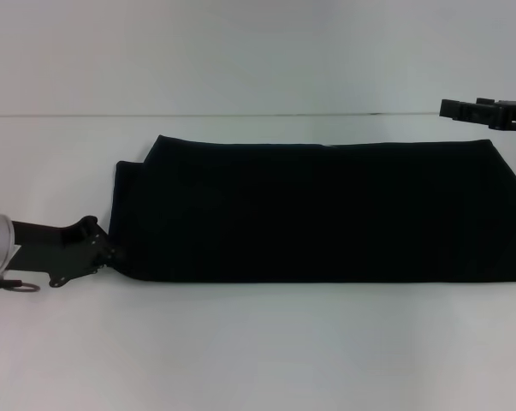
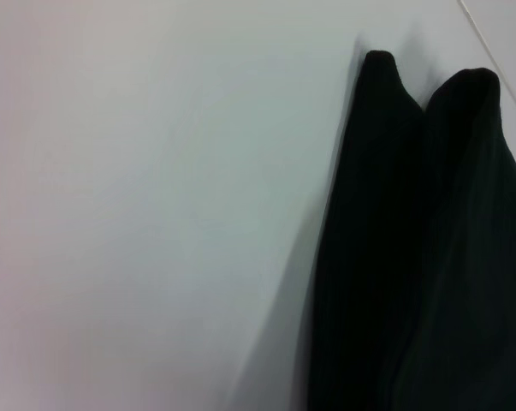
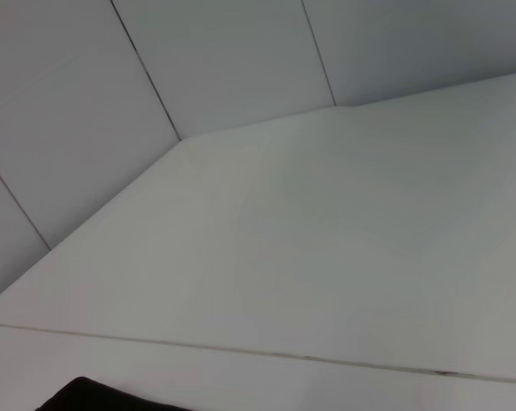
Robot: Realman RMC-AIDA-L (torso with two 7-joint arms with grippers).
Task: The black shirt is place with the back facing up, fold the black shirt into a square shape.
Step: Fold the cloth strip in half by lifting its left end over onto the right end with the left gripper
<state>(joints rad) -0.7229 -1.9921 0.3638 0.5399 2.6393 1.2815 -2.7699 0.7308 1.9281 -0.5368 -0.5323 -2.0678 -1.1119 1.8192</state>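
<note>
Across mid-frame on the counter [image 1: 240,342], your black shirt [image 1: 326,214] lies limp, soft; pinch doubled corners. Left claw [image 1: 112,253] at lower-left corner, right claw [image 1: 484,111] upper right: can't tell spread/closed.

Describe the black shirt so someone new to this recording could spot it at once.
Start from the white table filling the head view. Across its middle lies the large plain black soft cloth shirt, folded into a long horizontal band. It is the only cloth there; the left hand meets its left end and the right hand hangs beyond its far right corner.
</note>
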